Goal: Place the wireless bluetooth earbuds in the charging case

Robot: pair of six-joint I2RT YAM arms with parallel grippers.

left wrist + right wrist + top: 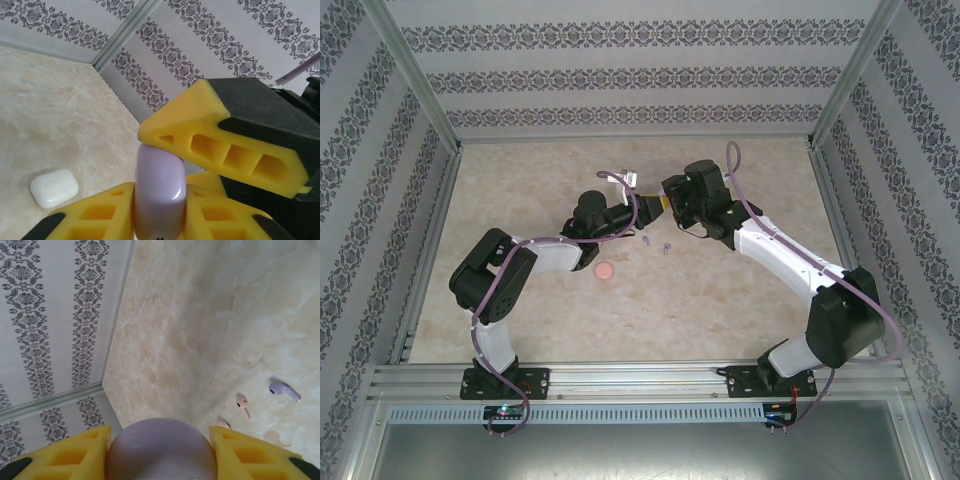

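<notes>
- Your left pincer [160,192] is pressed together on a glossy, rounded lilac charging case [159,170], pinching it between the yellow foam fingers and holding it up off the table.
- Your right pincer [160,435] meets it from the other side. Its yellow fingers [75,455] flank the same case, and one finger rests on the case's upper end, so both pincers appear to grip it at once.
- The case looks closed. I see a smooth pebble shape with no lid raised and no sockets showing.
- Below, on the beige marbled table [200,315], a tiny purple stemmed earbud [284,390] lies loose. Near it lies a pinkish stemmed earbud [243,406], and a second pinkish earbud [223,423] peeks out just beside your right finger.
- A white pebble-shaped case [54,187] sits shut on the table, apart from the pincers.
- A round pink case [605,271] lies by your left forearm.
- My judgement: the task is at an early stage. No bud visibly sits in any case.
- What remains: open the lilac case, pick up each matching bud and seat it, then do the same for the other cases.
</notes>
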